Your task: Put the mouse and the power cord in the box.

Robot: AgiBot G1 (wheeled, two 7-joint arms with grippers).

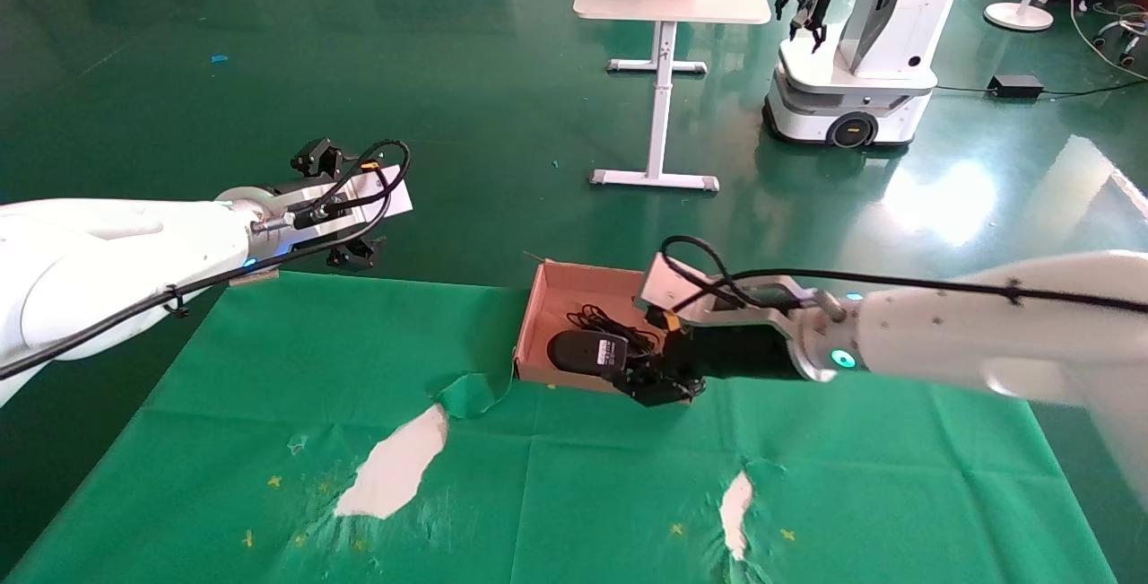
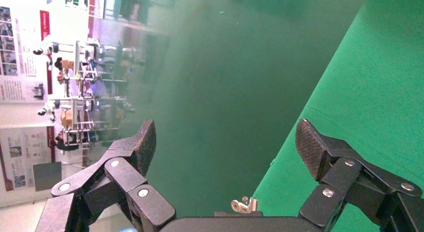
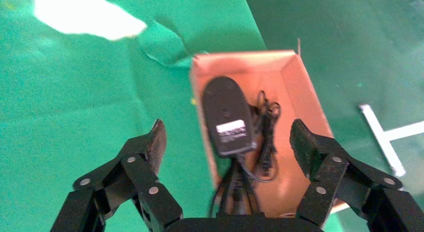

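The brown cardboard box (image 1: 560, 292) sits at the far middle of the green cloth. The black mouse (image 1: 587, 353) lies upside down in it, white label up, against the near left wall (image 3: 202, 132). Its thin cable (image 3: 265, 137) is bunched beside it on the box floor. Thicker blurred black strands that look like the power cord (image 3: 231, 189) cross the box's near wall under my palm. My right gripper (image 1: 659, 382) (image 3: 230, 137) hovers open over the box's near edge, with the mouse (image 3: 227, 114) below its fingers. My left gripper (image 1: 354, 252) (image 2: 226, 137) hangs open and empty at the table's far left edge.
The cloth has a raised torn flap (image 1: 466, 396) just left of the box and two white bare patches (image 1: 395, 463) (image 1: 735, 503) nearer me. Beyond the table are green floor, a white table (image 1: 668, 5) carrying another cardboard box, and another robot (image 1: 852, 55).
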